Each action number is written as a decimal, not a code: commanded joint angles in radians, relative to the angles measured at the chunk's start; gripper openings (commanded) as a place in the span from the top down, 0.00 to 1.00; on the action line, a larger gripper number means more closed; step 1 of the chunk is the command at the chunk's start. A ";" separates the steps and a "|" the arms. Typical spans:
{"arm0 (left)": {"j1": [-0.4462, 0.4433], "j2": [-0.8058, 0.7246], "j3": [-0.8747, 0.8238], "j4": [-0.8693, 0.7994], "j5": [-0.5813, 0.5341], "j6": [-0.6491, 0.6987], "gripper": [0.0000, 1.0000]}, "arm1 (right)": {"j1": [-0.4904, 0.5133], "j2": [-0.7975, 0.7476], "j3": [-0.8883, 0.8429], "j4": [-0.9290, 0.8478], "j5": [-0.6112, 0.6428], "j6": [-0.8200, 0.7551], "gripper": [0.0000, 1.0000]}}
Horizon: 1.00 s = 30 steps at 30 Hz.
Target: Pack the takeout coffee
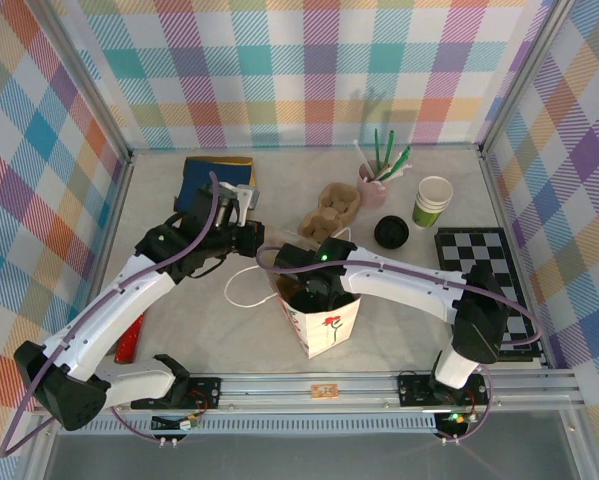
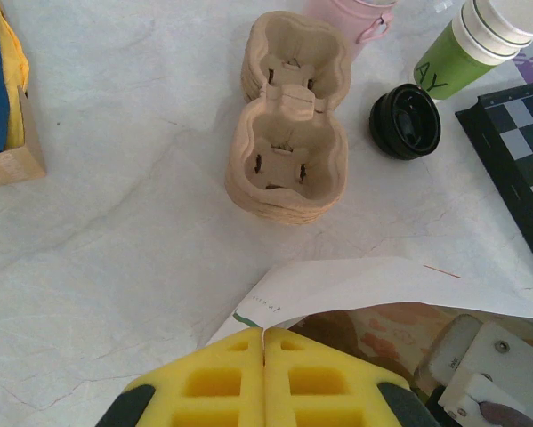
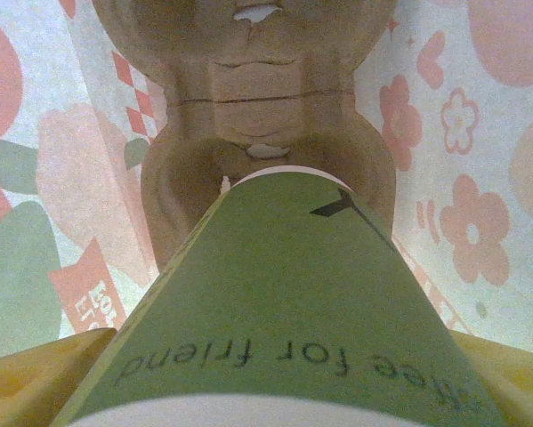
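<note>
From above, the right gripper [image 1: 314, 295] reaches down into the open mouth of the paper bag [image 1: 329, 330], which stands upright on the counter [image 1: 219, 335]. The left gripper [image 1: 259, 250] hovers just beside the bag's rim, probably placed to steady the bag if it shifts. Well beyond both grippers lie a spare stack of cup carriers [image 1: 334, 208] and a black lid [image 1: 391, 233].

In the left wrist view, the left gripper [image 2: 264, 342] has its jaws pressed together with nothing visible between them. The bag's white rim [image 2: 355, 285] sits just ahead and to the right of the fingertips. The carriers [image 2: 288, 165] and the lid [image 2: 406, 122] lie farther ahead.

In the right wrist view, the right gripper [image 3: 275, 374] is clamped on the takeout coffee [image 3: 284, 294], a yellow finger on each side of its green wall. The cup points base-first away from the gripper, at a pocket of a cardboard carrier [image 3: 275, 80] lying at the bottom of the bag, whose floral walls [image 3: 480, 178] close in on both sides. Gripping the sides leaves the base free to seat in the pocket, which should keep the cup upright. Whether the base touches yet cannot be told, and the cup's top end is out of frame.
</note>
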 commanded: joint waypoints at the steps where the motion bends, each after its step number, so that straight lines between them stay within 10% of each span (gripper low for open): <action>1: -0.008 -0.010 0.033 -0.005 -0.035 -0.008 0.93 | 0.008 -0.028 -0.023 -0.037 0.005 0.008 0.70; 30: -0.008 -0.030 0.025 0.003 -0.028 -0.013 0.93 | 0.007 0.012 -0.062 0.026 0.022 0.003 0.70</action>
